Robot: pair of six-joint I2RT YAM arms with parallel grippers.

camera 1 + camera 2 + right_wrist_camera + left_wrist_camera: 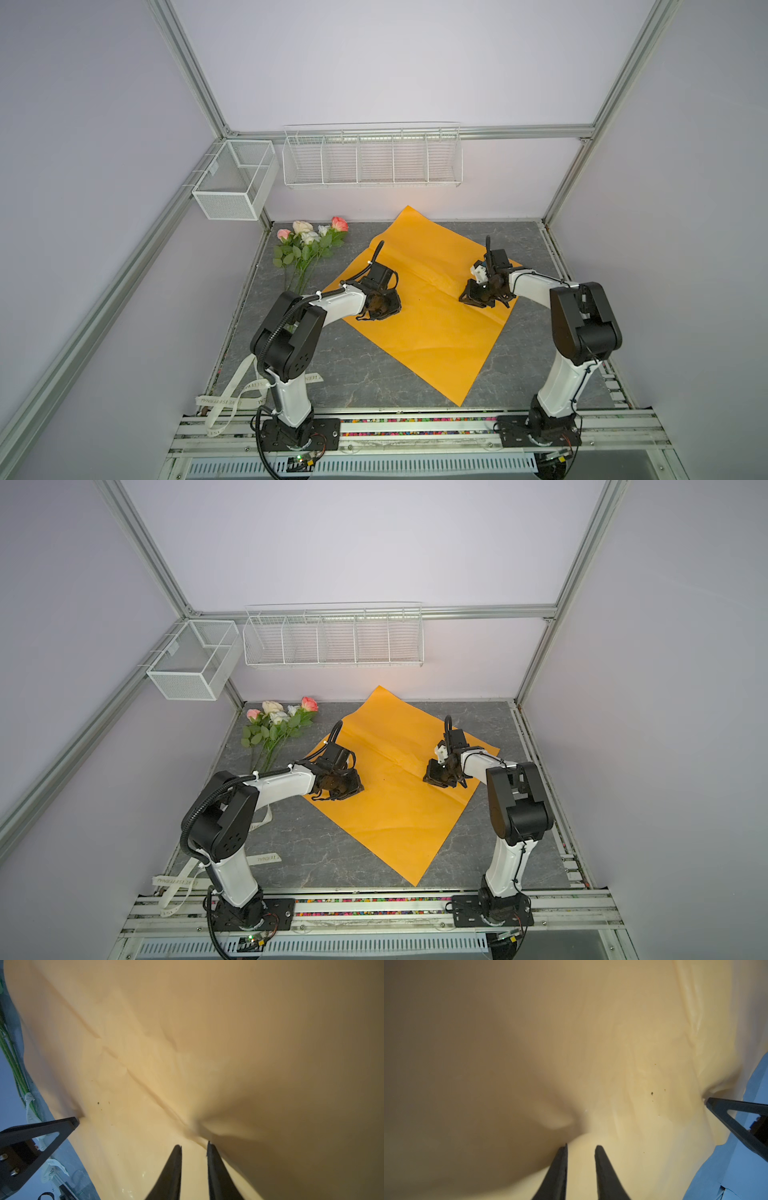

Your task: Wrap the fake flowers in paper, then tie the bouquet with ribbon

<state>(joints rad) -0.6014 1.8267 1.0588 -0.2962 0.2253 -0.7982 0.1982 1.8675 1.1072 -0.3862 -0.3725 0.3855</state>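
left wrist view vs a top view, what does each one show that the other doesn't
Only the left wrist view: the orange paper puckering at the tips of the left gripper, and dark specks on it. Only a top view: the bouquet of fake flowers lying off the paper at the back left, and the lettered ribbon. Both: the paper, with the right gripper down on it.

Robot lab cell: aluminium frame (519, 131), white panel walls (415, 62)
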